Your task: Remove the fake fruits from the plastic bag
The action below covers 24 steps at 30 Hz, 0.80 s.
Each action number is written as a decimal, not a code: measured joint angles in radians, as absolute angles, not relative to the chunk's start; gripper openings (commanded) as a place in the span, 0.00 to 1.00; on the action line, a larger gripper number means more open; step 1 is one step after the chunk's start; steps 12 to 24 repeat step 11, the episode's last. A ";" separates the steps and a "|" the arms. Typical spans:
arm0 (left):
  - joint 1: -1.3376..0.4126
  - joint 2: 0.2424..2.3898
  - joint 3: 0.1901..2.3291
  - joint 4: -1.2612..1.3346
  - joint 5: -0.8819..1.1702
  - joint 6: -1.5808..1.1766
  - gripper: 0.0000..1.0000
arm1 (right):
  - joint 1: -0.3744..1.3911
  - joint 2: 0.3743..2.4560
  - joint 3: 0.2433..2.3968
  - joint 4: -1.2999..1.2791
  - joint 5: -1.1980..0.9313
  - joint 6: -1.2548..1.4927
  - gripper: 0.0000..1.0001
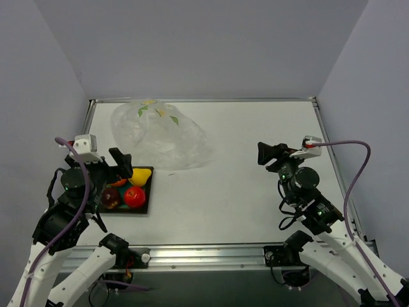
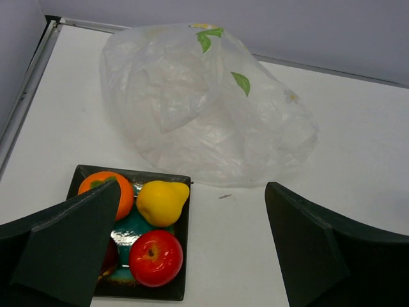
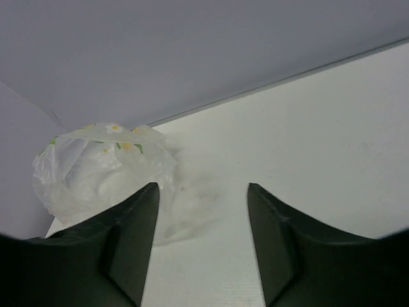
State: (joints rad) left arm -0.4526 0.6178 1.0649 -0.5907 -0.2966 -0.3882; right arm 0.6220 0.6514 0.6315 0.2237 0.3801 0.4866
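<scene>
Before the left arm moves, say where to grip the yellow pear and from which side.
Grip the yellow pear across its narrow neck, which points at the tray's far right corner, coming down from above: the orange and red apple crowd its round body, likely blocking side approaches.

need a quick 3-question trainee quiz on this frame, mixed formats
1. Count: how many fake fruits lie on the tray?
2. Pick one: the plastic bag lies A) on the tray, B) past the tray's far edge, C) under the tray.
3. True or false: the left claw is open and holds nothing.

Key: 1. four; 2. B; 3. true.
</scene>
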 measured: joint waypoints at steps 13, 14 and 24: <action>-0.455 0.501 0.944 -0.617 -0.324 -0.359 0.94 | 0.621 0.739 0.719 0.197 0.430 0.443 0.97; -0.455 0.501 0.944 -0.617 -0.324 -0.359 0.94 | 0.621 0.739 0.719 0.197 0.430 0.443 0.97; -0.455 0.501 0.944 -0.617 -0.324 -0.359 0.94 | 0.621 0.739 0.719 0.197 0.430 0.443 0.97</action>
